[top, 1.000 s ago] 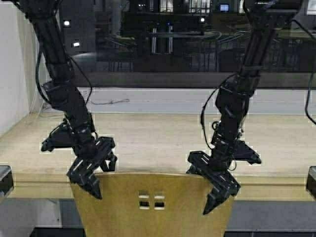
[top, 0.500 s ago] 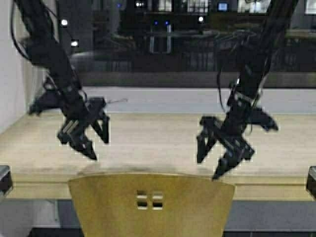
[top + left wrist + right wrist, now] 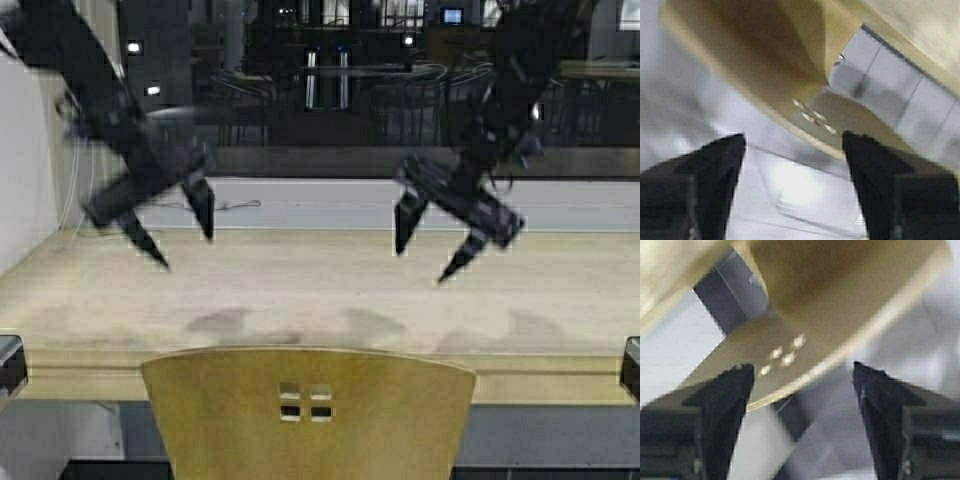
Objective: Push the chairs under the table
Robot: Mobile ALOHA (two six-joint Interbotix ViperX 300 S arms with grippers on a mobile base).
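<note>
Chair (image 3: 308, 410) sits at table (image 3: 330, 280) edge, below both wide-spread tools, left (image 3: 178, 238) and right (image 3: 432, 250).

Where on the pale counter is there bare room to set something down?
The pale wood-topped table is bare wall to wall, between the window sill and the tan plywood chair. Only the open left gripper and right gripper hang above it.
</note>
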